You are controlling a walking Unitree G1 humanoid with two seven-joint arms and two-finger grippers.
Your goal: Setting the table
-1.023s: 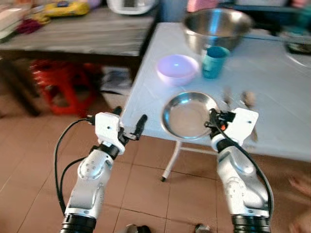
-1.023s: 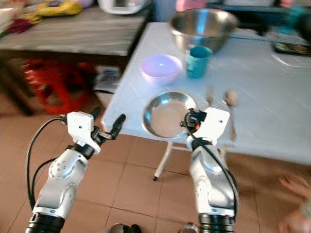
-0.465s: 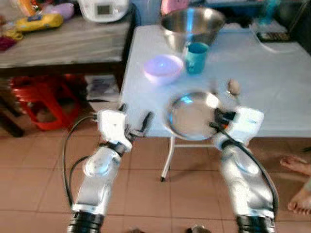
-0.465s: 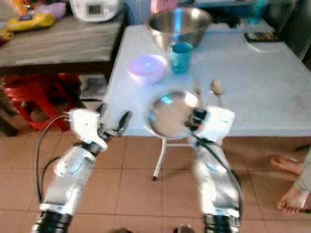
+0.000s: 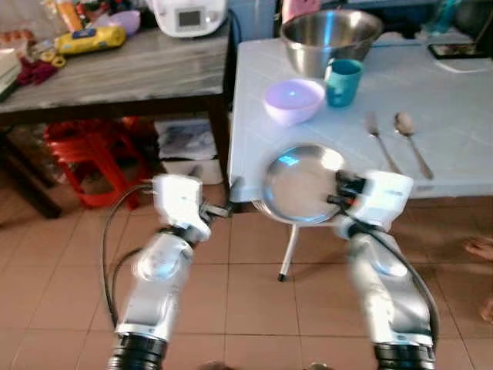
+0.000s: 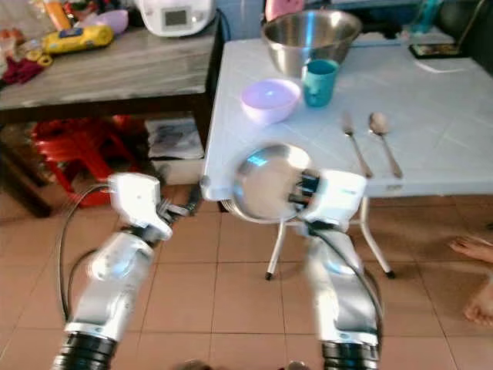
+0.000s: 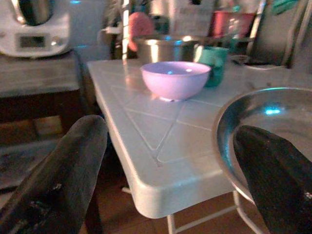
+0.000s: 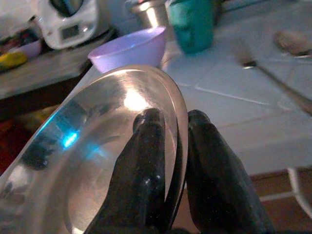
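The right hand (image 8: 168,146) pinches the rim of a steel plate (image 5: 299,183), one black finger on the inner face and one on the outer, as the right wrist view shows plainly. In the left eye view the plate sits in the lower middle of the frame, tilted toward the camera, overlapping the near edge of the white desk (image 5: 454,116); it is held up off the desk, not resting on it. The left hand (image 5: 219,202) is at the left centre of the frame, just beside the desk's near left corner, holding nothing, its two fingers spread wide in the left wrist view, with the desk corner showing between them. On the desk, toward the upper middle of the frame, stand a lilac bowl (image 5: 294,101) and a teal cup (image 5: 343,82) just beside each other, with a large steel mixing bowl (image 5: 331,36) behind them at the top. A fork (image 5: 381,140) and a spoon (image 5: 411,139) lie side by side at the right centre, near each other but apart from the plate. In the upper left a wooden side desk (image 5: 115,73) carries a white appliance (image 5: 188,15) and a yellow packet (image 5: 88,38), with a red stool (image 5: 83,148) beneath it. A person's bare foot (image 6: 474,248) rests on the tiled floor (image 5: 54,293) at the right edge.
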